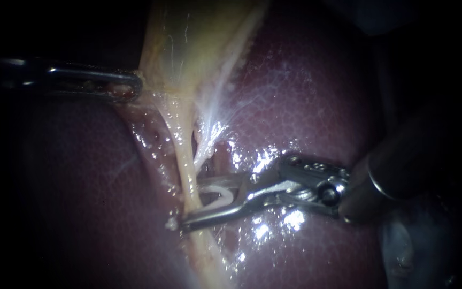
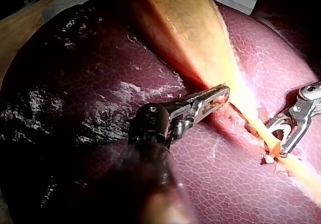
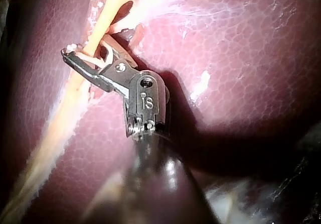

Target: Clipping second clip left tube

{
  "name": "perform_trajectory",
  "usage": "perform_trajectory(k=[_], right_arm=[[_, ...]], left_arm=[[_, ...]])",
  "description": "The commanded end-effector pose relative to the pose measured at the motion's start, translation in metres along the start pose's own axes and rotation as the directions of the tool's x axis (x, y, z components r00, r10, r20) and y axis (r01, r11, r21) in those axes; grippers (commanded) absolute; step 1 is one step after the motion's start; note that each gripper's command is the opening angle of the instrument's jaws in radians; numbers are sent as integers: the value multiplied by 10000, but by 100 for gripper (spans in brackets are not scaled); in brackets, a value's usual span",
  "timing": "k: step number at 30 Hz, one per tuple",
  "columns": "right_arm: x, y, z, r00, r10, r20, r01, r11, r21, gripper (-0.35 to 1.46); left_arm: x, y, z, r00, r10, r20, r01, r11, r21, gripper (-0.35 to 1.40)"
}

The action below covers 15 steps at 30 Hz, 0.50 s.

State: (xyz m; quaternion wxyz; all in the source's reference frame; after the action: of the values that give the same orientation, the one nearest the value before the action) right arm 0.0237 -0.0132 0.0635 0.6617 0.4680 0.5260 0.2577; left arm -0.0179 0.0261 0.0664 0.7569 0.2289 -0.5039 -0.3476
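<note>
The left tube (image 1: 186, 160) is a thin yellow strand running down from the gallbladder (image 1: 188, 43) over the dark red liver (image 1: 316, 96). My right instrument (image 1: 191, 206) stands with its jaws apart, one on each side of this tube. A white clip (image 1: 217, 195) lies between them. In the right wrist view the same jaws (image 3: 88, 50) straddle the tube (image 3: 75, 83). My left instrument (image 1: 135, 88) is shut on the gallbladder's edge, higher up. The left wrist view shows it (image 2: 223, 93) pinching that yellow edge, with the right instrument (image 2: 276, 137) further along the tube (image 2: 261, 128).
A whitish strand (image 1: 205, 147) with thin webbing lies just right of the left tube. Wet, glistening liver surface (image 2: 75, 83) surrounds the site. The right instrument's dark shaft (image 1: 402, 171) crosses the lower right of the endoscope view.
</note>
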Motion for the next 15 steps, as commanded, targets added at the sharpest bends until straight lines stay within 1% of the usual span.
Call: perform_trajectory(k=[1, 6, 10, 15], right_arm=[[1, -1, 1, 10000, -18, -56, 19, 10000, 28, 49], [9, -10, 1, 9998, 75, -168, -73, 9999, 124, 49], [17, -17, 0, 9992, 111, -383, -100, 9996, 279, 49], [23, -24, -1, 9988, 147, -466, -130, 9993, 361, 48]], left_arm=[[0, 0, 0, 10000, -3, 0, 3, 10000, -4, -35], [0, 0, 0, 10000, -3, 0, 3, 10000, -5, -35], [0, 0, 0, 10000, -3, 1, 3, 10000, -6, -35], [0, 0, 1, 10000, -2, 1, 2, 10000, -8, -35]])
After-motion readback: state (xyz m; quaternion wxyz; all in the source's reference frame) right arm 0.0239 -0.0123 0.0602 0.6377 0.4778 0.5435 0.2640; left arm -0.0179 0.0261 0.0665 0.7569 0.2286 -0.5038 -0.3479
